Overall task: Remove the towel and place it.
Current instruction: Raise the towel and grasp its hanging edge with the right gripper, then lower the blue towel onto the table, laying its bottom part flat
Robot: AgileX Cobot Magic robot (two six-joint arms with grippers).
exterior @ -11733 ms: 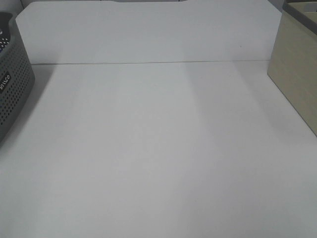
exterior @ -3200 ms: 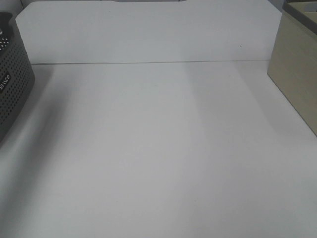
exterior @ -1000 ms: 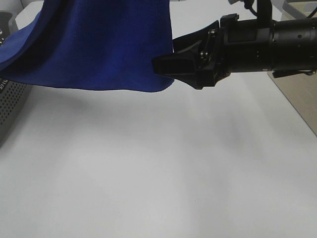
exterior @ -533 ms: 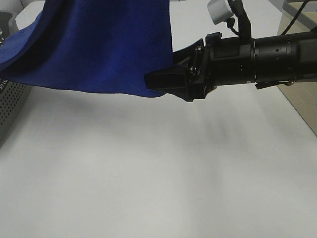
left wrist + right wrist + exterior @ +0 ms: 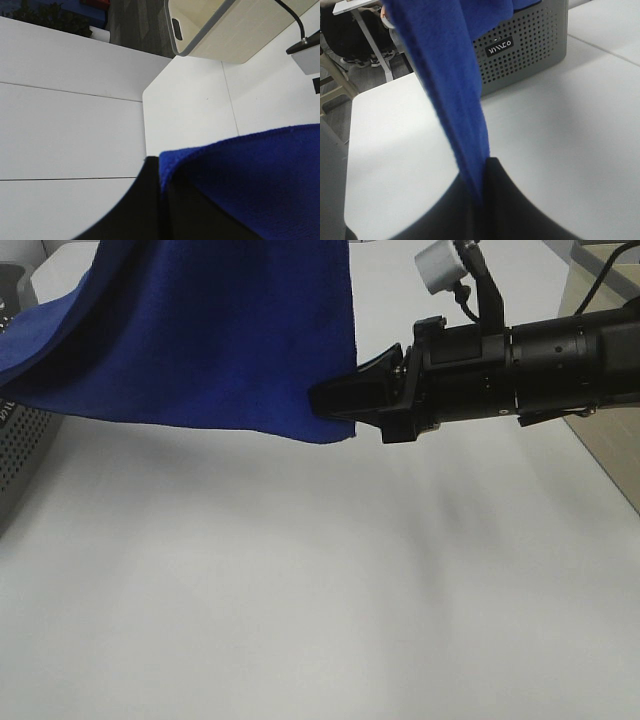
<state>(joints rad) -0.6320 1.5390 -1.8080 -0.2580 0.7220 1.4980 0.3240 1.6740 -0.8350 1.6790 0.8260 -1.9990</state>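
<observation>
One towel (image 5: 210, 330) is held spread in the air beside the one grey basket (image 5: 22, 455), one end reaching over it. It is clamped by two grippers, the right gripper (image 5: 335, 402) at a lower corner and the left gripper (image 5: 161, 167) at another edge, probably so it is kept taut for lifting clear.

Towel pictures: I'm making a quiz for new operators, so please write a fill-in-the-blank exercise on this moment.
1. The towel is ___ in colour.
2. The right gripper is ___ on the towel's edge.
3. The towel hangs ___ the table, not touching it.
4. The perforated basket is ___ in colour.
Missing words: blue; shut; above; grey.
</observation>
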